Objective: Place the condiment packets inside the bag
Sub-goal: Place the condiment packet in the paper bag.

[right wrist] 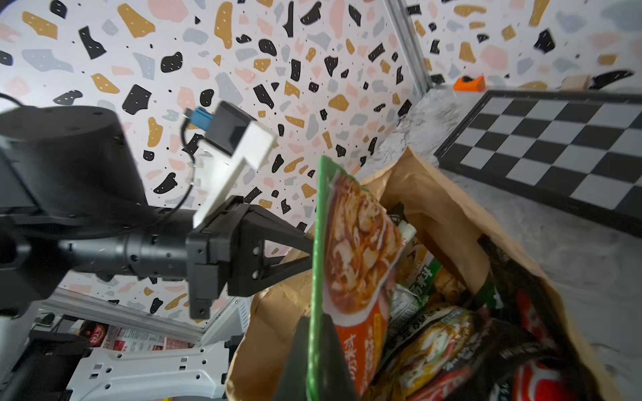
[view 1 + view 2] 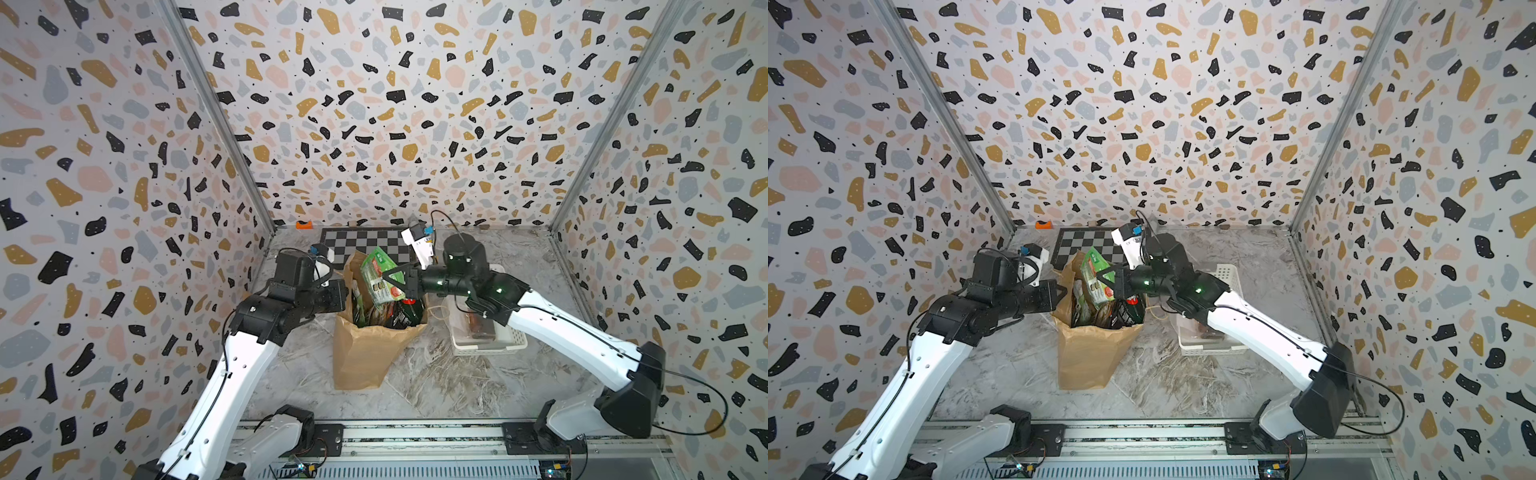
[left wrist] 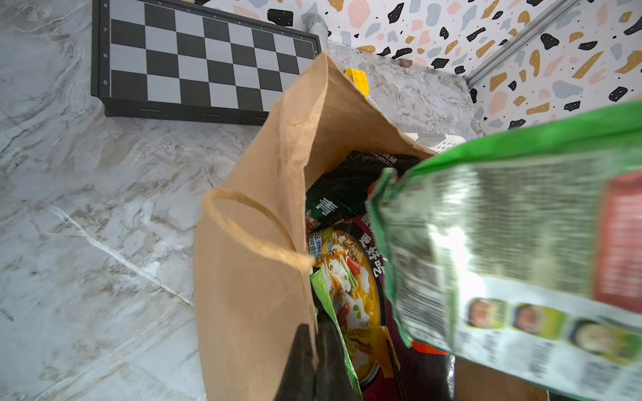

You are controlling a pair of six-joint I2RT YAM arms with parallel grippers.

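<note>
1. You worked on a grey marbled desk (image 2: 436,374), boxed in on three sides by speckled walls (image 2: 374,104) in black, ochre, pink and grey. A metal rail (image 2: 415,436) ran along the near edge under both arm bases.
2. At the back of the desk lay a black-and-grey chessboard (image 2: 365,243), with a small orange thing (image 2: 304,225) near its far left corner, against the wall.
3. The brown paper bag (image 2: 361,357) stood upright mid-desk with its mouth open, and a white perforated basket (image 2: 490,347) sat just beside it on your right.
4. Your left tool (image 2: 345,296) was clenched on the bag's left rim; the left wrist view showed the paper pinched between its fingers (image 3: 297,368).
5. Your right tool (image 2: 392,280) was clenched on the green packet (image 2: 380,276), holding it tilted over the bag's open mouth, mostly above the rim.
6. Other packets (image 2: 395,313), printed dark, red and yellow, were already inside the bag, packed together.
7. The green packet's lower end was hidden, so you could not tell whether it touched the packets below.
8. Your right arm covered most of the basket; something brownish (image 2: 478,328) lay in it, too hidden to name.
9. In the left wrist view a small yellow thing (image 3: 356,78) showed behind the bag's rim, cut off by the paper, and the green packet's print was blurred.
</note>
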